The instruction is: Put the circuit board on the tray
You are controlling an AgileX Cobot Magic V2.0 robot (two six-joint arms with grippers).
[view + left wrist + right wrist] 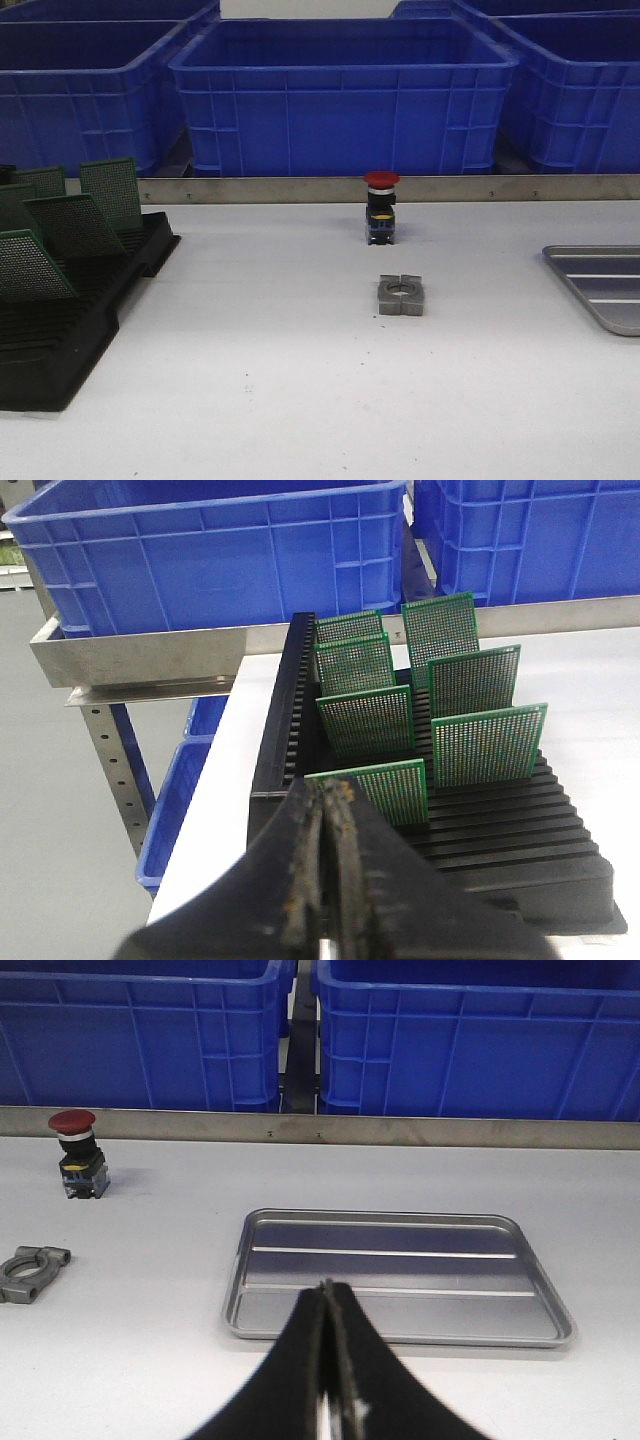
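- Seven green circuit boards (370, 720) stand upright in the slots of the black rack (520, 855) as you see them from the left wrist; in the front view the rack sits at the table's left edge.
- None of the boards is on the tray (400, 1315); its ribbed floor is bare.
- You find the tray flat on the white table (260, 370), cut off by the right edge of the front view, well apart from the rack.
- Your left gripper (326, 810) has its fingers pressed together with nothing between them, just beside the nearest board.
- Your right gripper (325, 1310) is likewise closed and empty, its tips over the tray's ribbed floor in the wrist view.
- Between rack and tray you see a red-capped push button (381, 207) standing upright, with a grey metal clamp block (401, 295) near it on the robot's side, apart from it.
- Blue crates (345, 95) line the far side behind a metal rail (500, 188).
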